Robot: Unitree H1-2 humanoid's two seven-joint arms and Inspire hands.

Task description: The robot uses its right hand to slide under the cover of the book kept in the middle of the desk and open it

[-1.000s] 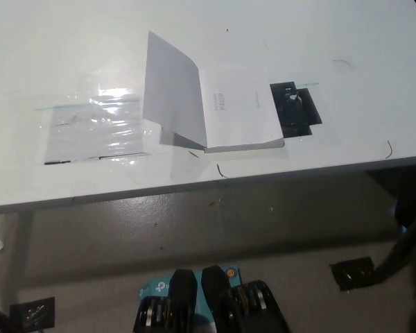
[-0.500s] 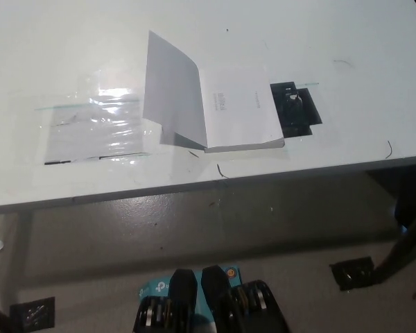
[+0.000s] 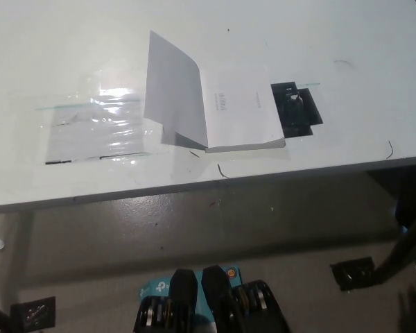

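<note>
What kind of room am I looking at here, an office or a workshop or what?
Probably a lab or test room rather than a lived-in office: a plain white desk with clear zip bags lying on it, a single book with its cover standing open, and a bare grey floor beneath.

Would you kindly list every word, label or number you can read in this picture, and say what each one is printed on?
Nothing here can be read.
Open white book: small dark lines of print on its exposed white page, too blurred to read.
Black rectangular item on the white desk: pale marks, unreadable.
Clear zip bag: only glare, no text visible.
</note>
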